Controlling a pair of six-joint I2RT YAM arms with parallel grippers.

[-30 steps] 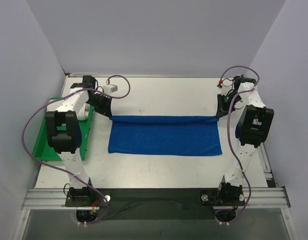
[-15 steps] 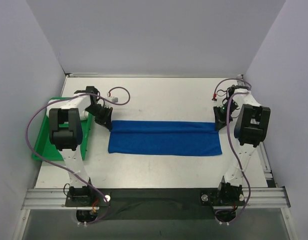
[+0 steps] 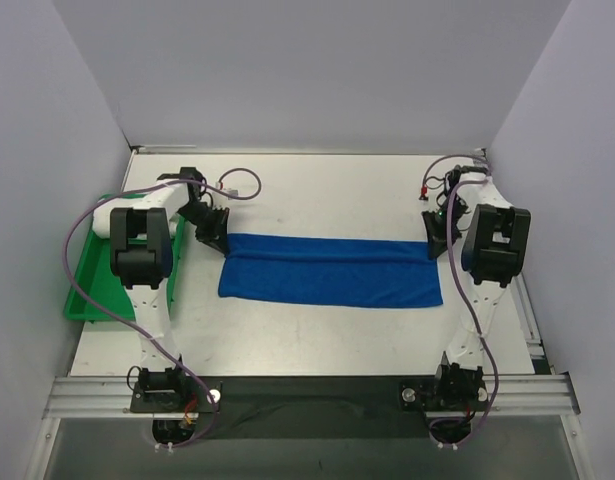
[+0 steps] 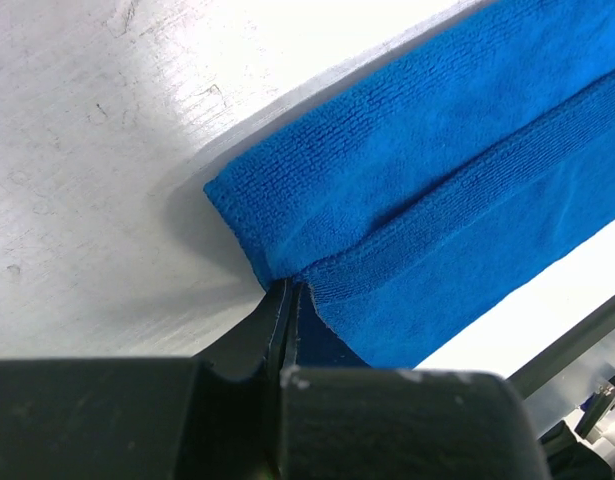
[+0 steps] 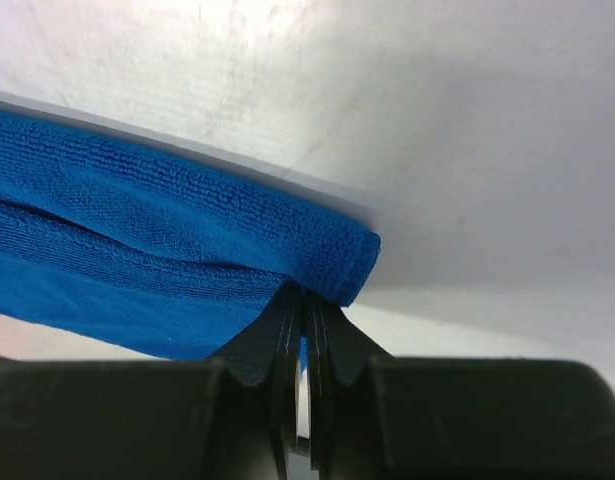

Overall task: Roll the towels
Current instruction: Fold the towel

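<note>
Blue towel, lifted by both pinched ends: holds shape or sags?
Probably floppy: the blue towel folds softly over itself where the left gripper and right gripper pinch it. Likely sags mid-span. Looped pile looks grippy, so slipping seems unlikely.

One blue towel (image 3: 332,272) lay on one table (image 3: 317,190). One green tray (image 3: 87,295) sat left of the towel. Two arms stood at the towel's ends: left arm (image 3: 142,250), right arm (image 3: 497,245), each bearing two fingers (image 4: 252,340).
</note>
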